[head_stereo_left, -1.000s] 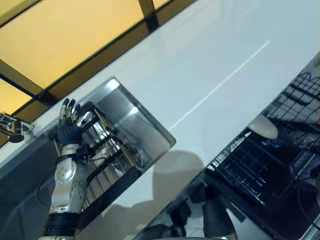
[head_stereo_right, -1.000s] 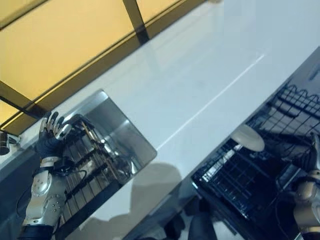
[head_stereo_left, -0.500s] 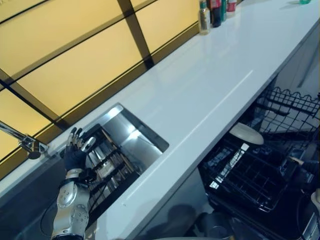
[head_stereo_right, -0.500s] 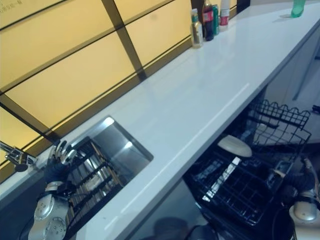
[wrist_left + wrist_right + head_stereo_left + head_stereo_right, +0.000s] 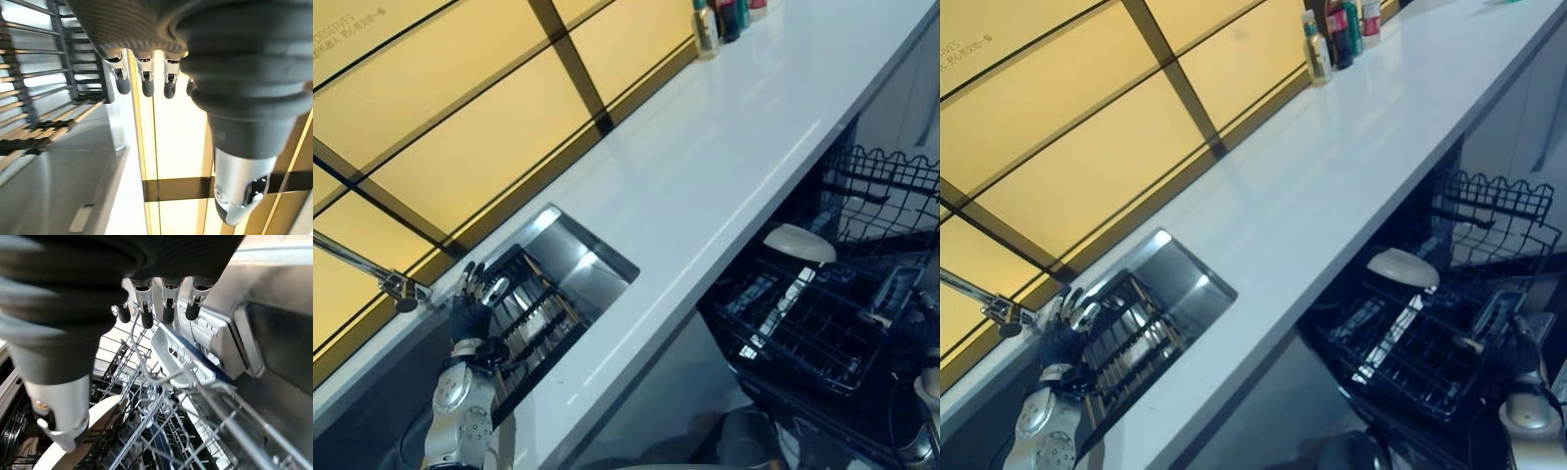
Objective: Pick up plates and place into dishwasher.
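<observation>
A white plate (image 5: 800, 243) lies at the back edge of the pulled-out black dishwasher rack (image 5: 808, 338) below the counter; it also shows as the plate (image 5: 88, 435) past my right hand's thumb. My right hand (image 5: 1520, 360) hovers open over the rack's right side, fingers (image 5: 166, 308) straight and holding nothing. My left hand (image 5: 470, 311) is raised open at the far left corner of the dark dish rack (image 5: 533, 308) in the steel sink (image 5: 592, 269). Its fingers (image 5: 144, 81) are straight and empty. What stands in the sink rack is unclear.
A long white counter (image 5: 724, 147) runs from the sink to several bottles (image 5: 717, 18) at the far end. A faucet (image 5: 396, 289) juts out left of the sink. The dishwasher's upper wire rack (image 5: 891, 191) stands behind the lower one, with a cutlery basket (image 5: 186, 360) near my right hand.
The whole picture has shifted as the camera moved. My left hand stays open at the sink rack's corner and my right hand stays by the dishwasher rack.
</observation>
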### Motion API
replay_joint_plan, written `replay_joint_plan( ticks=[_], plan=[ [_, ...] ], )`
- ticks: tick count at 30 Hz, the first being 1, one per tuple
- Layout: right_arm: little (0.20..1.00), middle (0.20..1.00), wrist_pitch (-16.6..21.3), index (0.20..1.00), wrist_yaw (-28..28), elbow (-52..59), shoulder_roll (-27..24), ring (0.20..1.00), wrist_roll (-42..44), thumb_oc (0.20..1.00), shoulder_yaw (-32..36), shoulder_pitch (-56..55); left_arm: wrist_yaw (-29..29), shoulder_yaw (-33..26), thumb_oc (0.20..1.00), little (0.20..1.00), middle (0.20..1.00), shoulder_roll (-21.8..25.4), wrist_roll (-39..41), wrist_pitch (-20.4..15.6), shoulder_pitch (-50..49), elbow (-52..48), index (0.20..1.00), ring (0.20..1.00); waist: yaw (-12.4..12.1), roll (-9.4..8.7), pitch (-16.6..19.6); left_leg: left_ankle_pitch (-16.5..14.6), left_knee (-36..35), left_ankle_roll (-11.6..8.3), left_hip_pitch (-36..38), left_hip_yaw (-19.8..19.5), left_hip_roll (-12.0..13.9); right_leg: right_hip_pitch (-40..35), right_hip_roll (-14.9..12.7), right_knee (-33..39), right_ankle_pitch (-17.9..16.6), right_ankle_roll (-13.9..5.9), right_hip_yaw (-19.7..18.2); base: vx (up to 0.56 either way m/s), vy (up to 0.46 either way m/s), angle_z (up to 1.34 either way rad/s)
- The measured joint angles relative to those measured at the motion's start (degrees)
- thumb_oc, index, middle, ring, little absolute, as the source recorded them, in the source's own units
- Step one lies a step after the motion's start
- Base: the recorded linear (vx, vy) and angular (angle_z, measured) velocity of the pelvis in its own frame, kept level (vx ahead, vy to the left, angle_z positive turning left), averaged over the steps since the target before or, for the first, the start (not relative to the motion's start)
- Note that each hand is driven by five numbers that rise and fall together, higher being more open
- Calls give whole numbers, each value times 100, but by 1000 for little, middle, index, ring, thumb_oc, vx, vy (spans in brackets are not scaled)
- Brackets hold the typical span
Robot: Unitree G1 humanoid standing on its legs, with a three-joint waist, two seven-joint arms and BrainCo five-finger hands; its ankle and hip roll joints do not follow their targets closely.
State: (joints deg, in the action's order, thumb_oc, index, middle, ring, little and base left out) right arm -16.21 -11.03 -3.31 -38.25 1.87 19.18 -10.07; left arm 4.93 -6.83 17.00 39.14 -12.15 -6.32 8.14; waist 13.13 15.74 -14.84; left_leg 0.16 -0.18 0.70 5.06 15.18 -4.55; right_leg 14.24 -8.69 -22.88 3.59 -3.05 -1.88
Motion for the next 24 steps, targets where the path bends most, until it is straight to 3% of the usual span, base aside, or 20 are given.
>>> replay_joint_plan(
  ticks=[11, 16, 24],
  plan=[
    [1000, 1000, -56, 1000, -880, -506, -85, 1000, 1271, 1000, -193, 995, 355, 352, 1000, 1000, 1000, 0, 40, -268, 581, 3, 1000, 1000, -18, 129, -680, 2, 281, -2, -888, 26, 9, 844, -47, -119, -33, -48, -1, -100, -7, 4],
    [1000, 1000, -235, 1000, -885, -699, -66, 1000, 1621, 1000, -257, 1376, 426, 364, 1000, 1000, 1000, 38, 49, -267, 717, -35, 1000, 1000, -97, 249, -774, 1, 294, -2, -976, 16, 17, 926, -42, -124, -33, -48, 3, 6, -2, -7],
    [1000, 1000, -502, 1000, -658, -759, -119, 1000, 1827, 1000, -436, 1707, 613, 564, 1000, 1000, 1000, 95, 203, -152, 886, -40, 1000, 1000, -135, 253, -798, 3, 316, -1, -1019, -128, 19, 986, -40, -184, -32, -34, 119, -11, -13, -7]
  ],
)
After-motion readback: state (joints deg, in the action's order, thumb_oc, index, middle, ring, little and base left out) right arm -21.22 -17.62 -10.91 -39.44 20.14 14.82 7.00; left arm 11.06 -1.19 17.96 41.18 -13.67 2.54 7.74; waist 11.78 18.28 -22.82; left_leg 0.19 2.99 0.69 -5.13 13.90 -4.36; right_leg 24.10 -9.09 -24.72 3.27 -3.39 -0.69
